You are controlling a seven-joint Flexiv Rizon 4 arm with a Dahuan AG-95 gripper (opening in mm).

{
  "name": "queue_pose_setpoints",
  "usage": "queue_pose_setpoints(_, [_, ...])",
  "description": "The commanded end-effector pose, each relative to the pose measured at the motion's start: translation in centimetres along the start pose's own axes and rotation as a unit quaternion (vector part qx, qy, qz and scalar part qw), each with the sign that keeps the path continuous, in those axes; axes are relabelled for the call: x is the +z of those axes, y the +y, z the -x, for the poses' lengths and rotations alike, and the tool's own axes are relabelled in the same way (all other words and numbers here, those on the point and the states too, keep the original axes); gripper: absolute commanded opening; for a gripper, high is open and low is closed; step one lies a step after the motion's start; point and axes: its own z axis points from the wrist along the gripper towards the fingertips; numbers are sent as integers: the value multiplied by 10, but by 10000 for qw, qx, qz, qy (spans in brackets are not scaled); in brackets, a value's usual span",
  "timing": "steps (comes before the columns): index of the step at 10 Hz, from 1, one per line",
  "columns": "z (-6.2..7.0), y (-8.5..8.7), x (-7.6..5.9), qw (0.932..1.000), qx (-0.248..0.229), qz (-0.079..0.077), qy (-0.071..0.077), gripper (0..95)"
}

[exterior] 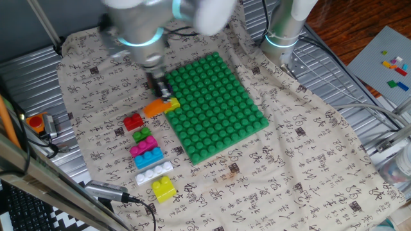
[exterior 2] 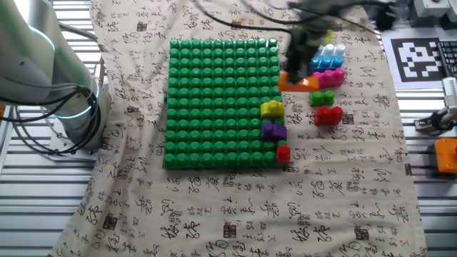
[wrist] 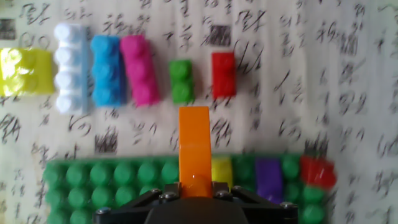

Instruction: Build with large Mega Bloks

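Above the green baseplate's (wrist: 112, 180) edge, my gripper (wrist: 196, 186) clamps the orange brick (wrist: 194, 146); beyond it lie yellow (wrist: 25, 71), white (wrist: 69, 67), blue (wrist: 107, 68), pink (wrist: 140, 68), green (wrist: 181, 81) and red (wrist: 224, 74) bricks. Three bricks sit pressed on that edge.

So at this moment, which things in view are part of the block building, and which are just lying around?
Part of the job:
- green baseplate
- yellow, purple and red blocks on its edge
- orange block in the gripper
- loose row on the cloth: yellow, white, blue, pink, green, red

Lying about:
- grey plate with tiny bricks
- printed marker
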Motion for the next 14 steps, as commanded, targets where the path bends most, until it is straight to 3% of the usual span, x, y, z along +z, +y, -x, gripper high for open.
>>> queue_pose_setpoints(1, [-10,11,9,10000,37,-1,-10,0])
queue_pose_setpoints(6, [-37,25,36,9999,92,-33,-116,0])
queue_pose_setpoints(10, [-43,25,47,9998,34,-71,-183,0])
queue_pose_setpoints(12, [-43,25,47,9998,-5,-91,-169,0])
queue_pose_setpoints(14, [-43,25,47,10000,-40,-34,8,0])
